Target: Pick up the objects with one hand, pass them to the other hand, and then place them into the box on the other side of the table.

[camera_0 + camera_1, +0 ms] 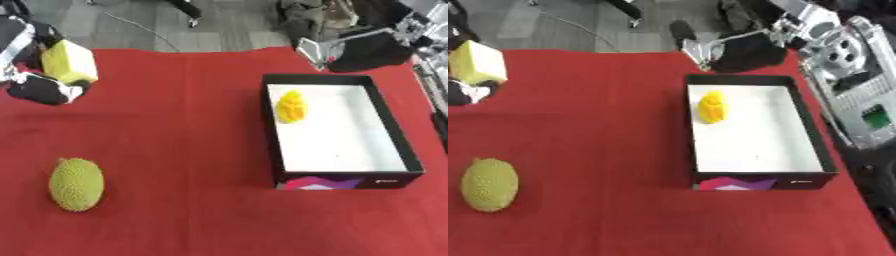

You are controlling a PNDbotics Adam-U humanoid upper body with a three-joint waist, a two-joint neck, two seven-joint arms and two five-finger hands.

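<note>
At about 8 o'clock, nearest the camera, a green bumpy fruit (77, 184) lies alone on the red cloth (184, 150) that covers the worktop, touched by nothing. Its skin is too blurred to say more than green and knobbly.

Toward 3 o'clock stands the box (407, 145), black-walled with a white floor and a pink and purple patch on its near wall. Inside, against the left wall in the far half, sits a yellow lumpy object (291, 106); what it is cannot be made out.

At 10 o'clock the left hand (42, 87) comes in from the edge, its fingers grasping a pale yellow block (69, 61) held above the cloth. The fingers themselves are mostly hidden behind the block and cut off by the frame, so how they wrap it is unclear. The left eye view shows more of this hand and its black and white parts; in the right eye view it is cropped to a sliver beside the block.

At 2 o'clock in the right eye view, a silver and black robot arm (846, 75) reaches down the right side past the box; whether the right hand's fingers are released or clenched I cannot tell. The left eye view shows less of this arm.

Beyond the cloth at 12 o'clock lies grey floor (131, 25) with dark clutter.
</note>
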